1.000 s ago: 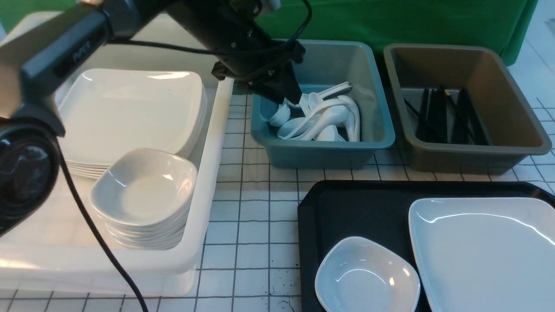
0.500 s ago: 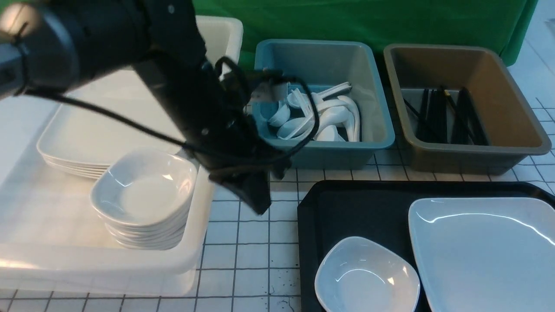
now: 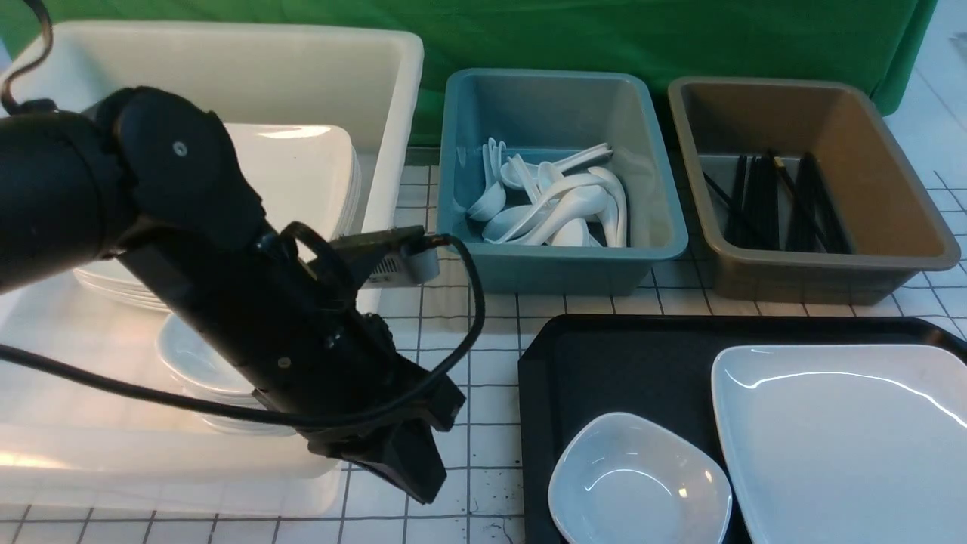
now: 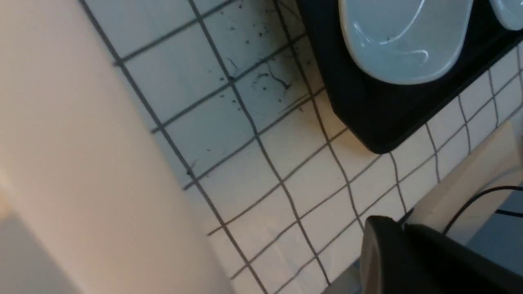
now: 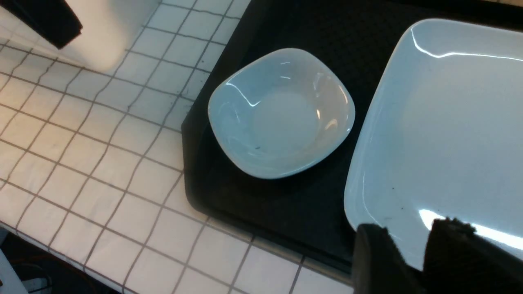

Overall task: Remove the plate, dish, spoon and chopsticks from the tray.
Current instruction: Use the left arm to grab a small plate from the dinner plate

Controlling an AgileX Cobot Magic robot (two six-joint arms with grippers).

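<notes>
Our left gripper hangs over the desk, between the white tub and the tray. It is nearly closed. Our right gripper is a bit open above the plate, holding nothing. The dish sits on the tray beside the plate. We think the dish is next: go over it, open up, and grab its rim.

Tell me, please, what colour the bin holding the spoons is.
The bin is a muted blue, clearest in the front view.
</notes>
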